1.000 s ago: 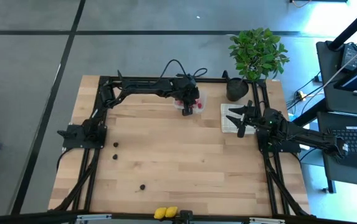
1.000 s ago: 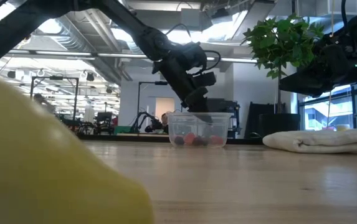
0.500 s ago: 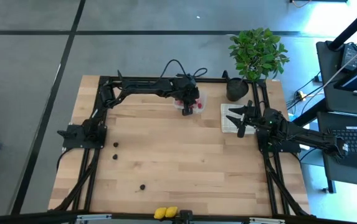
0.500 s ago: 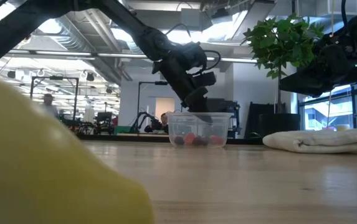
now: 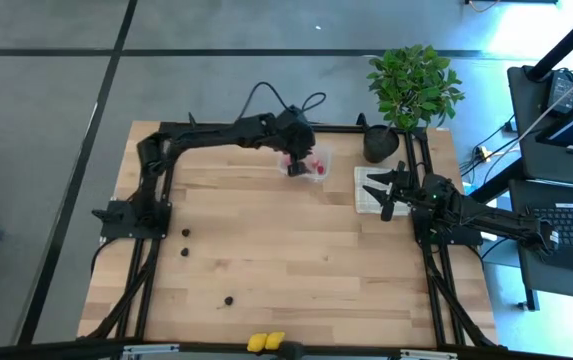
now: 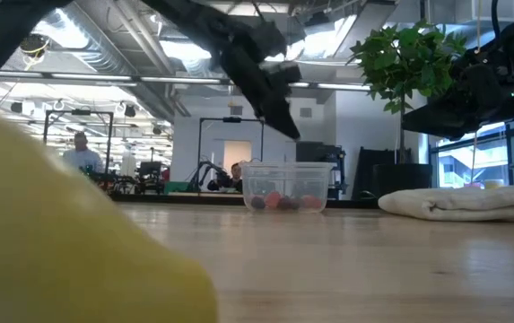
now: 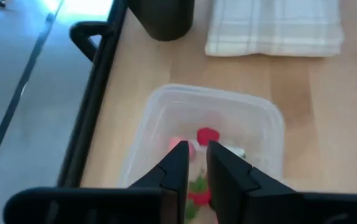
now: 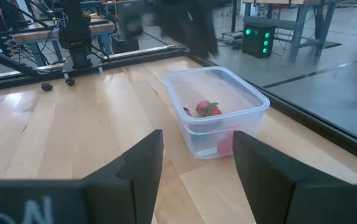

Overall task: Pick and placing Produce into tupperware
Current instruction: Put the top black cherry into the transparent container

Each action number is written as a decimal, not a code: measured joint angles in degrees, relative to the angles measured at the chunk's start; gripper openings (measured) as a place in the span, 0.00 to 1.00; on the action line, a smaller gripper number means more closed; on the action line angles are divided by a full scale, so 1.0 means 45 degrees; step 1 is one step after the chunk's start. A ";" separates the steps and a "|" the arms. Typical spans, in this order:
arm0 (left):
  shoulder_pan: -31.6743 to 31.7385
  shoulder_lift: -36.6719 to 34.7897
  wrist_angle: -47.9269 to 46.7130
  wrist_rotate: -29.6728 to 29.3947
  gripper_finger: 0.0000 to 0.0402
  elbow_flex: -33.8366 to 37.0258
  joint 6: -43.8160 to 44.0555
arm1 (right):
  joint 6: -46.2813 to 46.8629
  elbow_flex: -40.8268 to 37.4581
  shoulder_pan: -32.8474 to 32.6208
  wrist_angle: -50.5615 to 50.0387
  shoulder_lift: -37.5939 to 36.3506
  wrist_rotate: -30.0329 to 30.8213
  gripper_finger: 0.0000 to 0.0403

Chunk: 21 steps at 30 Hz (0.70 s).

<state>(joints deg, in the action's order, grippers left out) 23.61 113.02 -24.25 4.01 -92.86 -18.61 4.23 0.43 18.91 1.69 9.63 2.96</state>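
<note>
Lifted since before, left gripper (image 7: 195,163) hangs above tupperware (image 7: 271,127) — jaws slightly parted.

The wooden table (image 5: 296,250) carries the clear tupperware (image 5: 308,164) near its far edge, a checked cloth (image 5: 368,190) and a black pot (image 5: 380,143) beside it, three dark berries (image 5: 185,233) toward the left, and two lemons (image 5: 266,342) at the near edge.

Red berries (image 7: 207,135), clear tupperware (image 7: 271,127)
</note>
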 joint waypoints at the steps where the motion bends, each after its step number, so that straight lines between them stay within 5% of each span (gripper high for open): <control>1: -0.0019 -0.0298 -0.0231 0.0004 0.13 0.0000 -0.0001 | 0.0003 0.0000 -0.0001 0.0000 0.0000 0.0000 0.48; 9: -0.0437 -0.3056 -0.4973 0.0096 0.17 -0.0015 -0.2255 | 0.0005 0.0000 -0.0004 -0.0014 0.0029 -0.0005 0.48; 16: -0.1098 -0.4993 -0.9231 0.2793 0.20 -0.0010 -0.2983 | 0.0015 0.0000 -0.0002 -0.0031 0.0089 -0.0005 0.48; 21: -0.1914 -0.6075 -1.0123 0.3007 0.22 -0.0005 -0.2290 | 0.0029 0.0000 -0.0002 -0.0027 0.0151 -0.0005 0.48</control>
<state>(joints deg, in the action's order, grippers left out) 15.00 85.68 -69.80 17.54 -92.88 -28.91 4.36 0.43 18.90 1.57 10.31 2.94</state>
